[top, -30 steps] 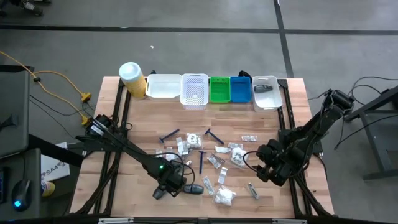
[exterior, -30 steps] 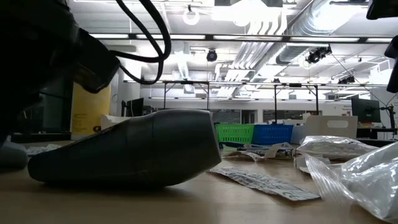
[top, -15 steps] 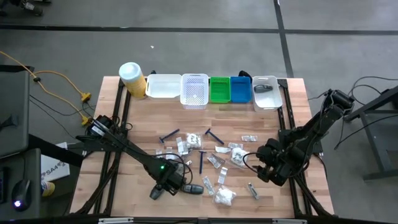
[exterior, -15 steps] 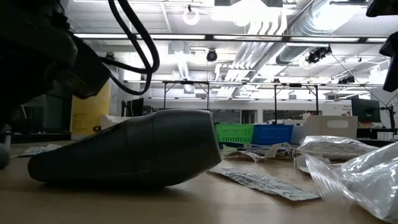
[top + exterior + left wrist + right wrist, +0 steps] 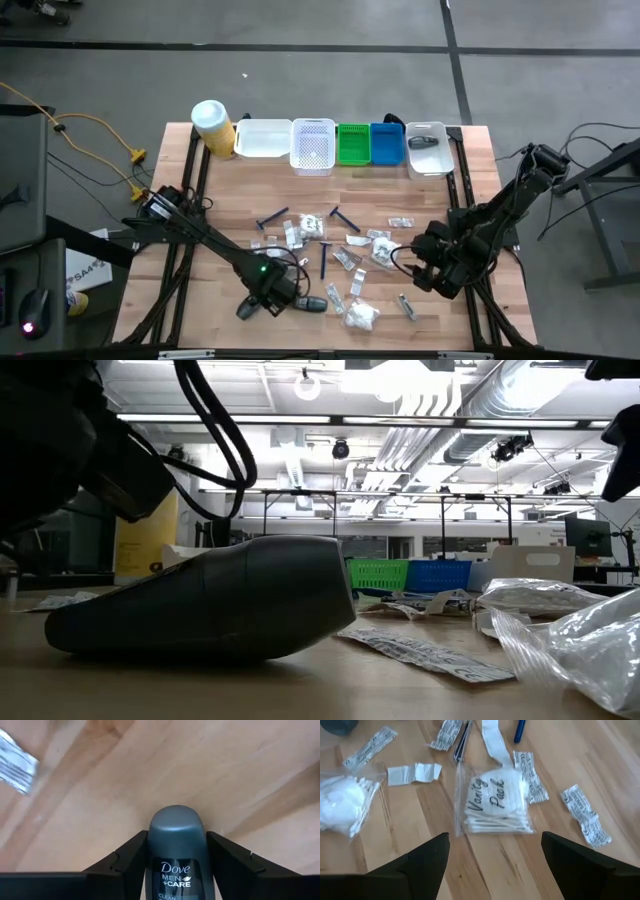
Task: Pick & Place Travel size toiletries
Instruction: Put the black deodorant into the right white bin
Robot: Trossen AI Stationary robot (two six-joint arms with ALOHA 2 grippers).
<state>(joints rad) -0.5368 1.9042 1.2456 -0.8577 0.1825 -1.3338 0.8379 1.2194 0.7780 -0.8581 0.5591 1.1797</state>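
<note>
A dark-grey Dove bottle (image 5: pixel 312 303) lies on its side on the table near the near edge; it fills the low view (image 5: pixel 210 600). My left gripper (image 5: pixel 268 300) is closed on another grey bottle just left of it. In the left wrist view, its fingers (image 5: pixel 132 857) stand on either side of the bottle (image 5: pixel 176 850). Sachets, clear bags and dark-blue sticks (image 5: pixel 325 262) lie scattered mid-table. My right gripper (image 5: pixel 430 270) is open and hovers over a clear "Vanity Pack" bag of cotton swabs (image 5: pixel 495 805), touching nothing. My left gripper's fingers point down at the held bottle's body, coming from the table's left. The bottle lies flat on the wood with its rounded cap end (image 5: pixel 176 820) past the fingertips. The fingers grip its sides.
Bins line the far edge: a white tub (image 5: pixel 263 139), a white mesh basket (image 5: pixel 313 147), a green bin (image 5: pixel 353 144), a blue bin (image 5: pixel 387 143) and a white tray (image 5: pixel 428 148) holding a dark item. A yellow canister (image 5: pixel 213 128) stands at their left. A bag of cotton (image 5: pixel 362 317) lies beside the bottle.
My left gripper has closed on a bottle. The other grey bottle has stayed where it lay.
</note>
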